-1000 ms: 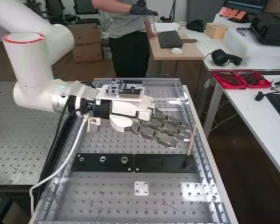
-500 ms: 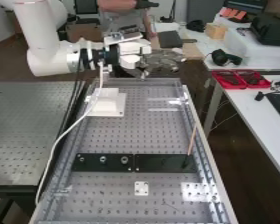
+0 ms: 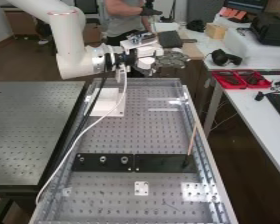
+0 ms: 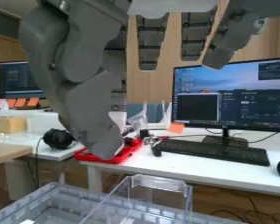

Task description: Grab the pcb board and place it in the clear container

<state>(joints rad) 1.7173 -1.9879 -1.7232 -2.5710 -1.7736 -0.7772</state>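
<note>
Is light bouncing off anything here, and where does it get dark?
High view: white patches, apparently glare, on the perforated bench top, and dim floor beside the white desk; wrist view: pale highlights along the clear container's rim.

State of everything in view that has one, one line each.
Hand: raised, open, fingers extended
Clear container: upright, open-topped
Thin rod: standing at a slant
Red trays: open, dark items inside
Large monitor: on
Smaller monitor: on
Headphones: set down, unworn
</note>
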